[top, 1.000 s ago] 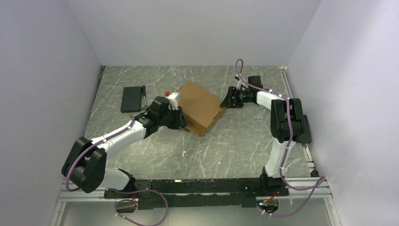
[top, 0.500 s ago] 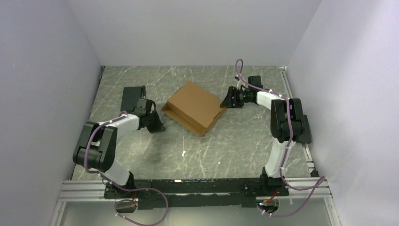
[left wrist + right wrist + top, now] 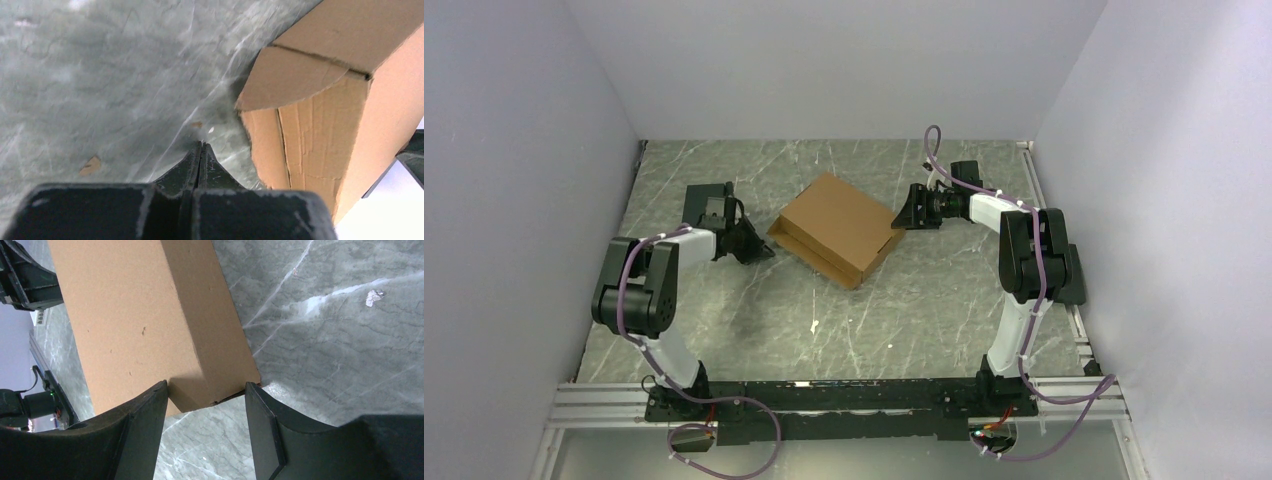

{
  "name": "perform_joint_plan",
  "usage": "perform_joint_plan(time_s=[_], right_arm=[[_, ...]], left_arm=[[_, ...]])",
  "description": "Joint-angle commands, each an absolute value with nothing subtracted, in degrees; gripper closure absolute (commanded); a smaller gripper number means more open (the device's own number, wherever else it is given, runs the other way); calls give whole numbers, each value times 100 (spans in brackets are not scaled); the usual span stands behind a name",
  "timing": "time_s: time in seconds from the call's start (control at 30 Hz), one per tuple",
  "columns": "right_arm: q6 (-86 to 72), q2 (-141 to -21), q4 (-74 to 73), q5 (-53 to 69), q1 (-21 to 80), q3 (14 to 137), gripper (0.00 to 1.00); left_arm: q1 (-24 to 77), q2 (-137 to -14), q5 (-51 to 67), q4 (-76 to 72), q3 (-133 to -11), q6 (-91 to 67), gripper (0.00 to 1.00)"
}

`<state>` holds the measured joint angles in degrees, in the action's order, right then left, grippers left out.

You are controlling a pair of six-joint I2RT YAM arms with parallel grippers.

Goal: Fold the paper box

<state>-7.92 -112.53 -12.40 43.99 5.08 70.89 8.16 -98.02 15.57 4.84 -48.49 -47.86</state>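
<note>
Your paper box (image 3: pixel 836 228) sits not fully closed on the table (image 3: pixel 904 310), about mid-table and turned at a slant, its plain top face up. In the left wrist view a rounded flap shows untucked at its near corner (the corrugated edge beneath it looks a little ragged). Your left gripper (image 3: pixel 201 148) has its fingers pressed tight together with nothing between them; it is low over the table, just beside the box's left corner and apart from it. Your right gripper (image 3: pixel 205 386) is at the opposite, right corner, fingers spread with the end of the box between them. You cannot tell from either view whether its pads actually press on the cardboard. Behind the left arm, near the far left of the table, lies a dark flat object (image 3: pixel 696 200), partly hidden by the arm.
</note>
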Motion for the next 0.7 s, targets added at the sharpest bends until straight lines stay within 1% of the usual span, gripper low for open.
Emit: perform_joint_plan(time_s=[0.0,0.23,0.43,0.67], right_arm=[[-545,-11494,-1449,3943,539,7137,40],[-545,-11488,-1456,3964,547,7137,40],[-507,-11504,-1490,3924,597,7157,40],[-400,-11488,-1548,3799,773,7189,40]], left_arm=[[791,-10204,1204,664,-4975,-4846,100],[782,-10622,1223,606,-5426,-4861,100],[798,-10636,1660,370,-5713,-4965,100],[895,-11022,1875,710,-6511,-4948,100]])
